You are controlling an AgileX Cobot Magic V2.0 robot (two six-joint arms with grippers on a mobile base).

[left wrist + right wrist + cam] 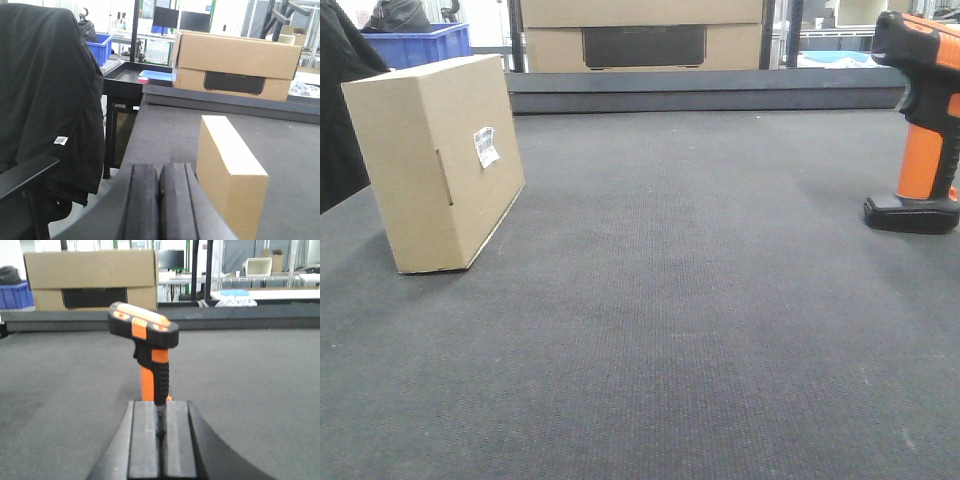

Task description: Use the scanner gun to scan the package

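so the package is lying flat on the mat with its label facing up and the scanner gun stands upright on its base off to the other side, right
Not quite. The package is not lying flat: it stands on one narrow edge on the mat, and its white label faces sideways, not up. The exterior front-facing view shows this. The rest holds: the scanner gun stands upright on its base at the opposite side.

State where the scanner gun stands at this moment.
In the front view the scanner gun stands upright on its base at the right edge of the dark table, far from the package at the left.
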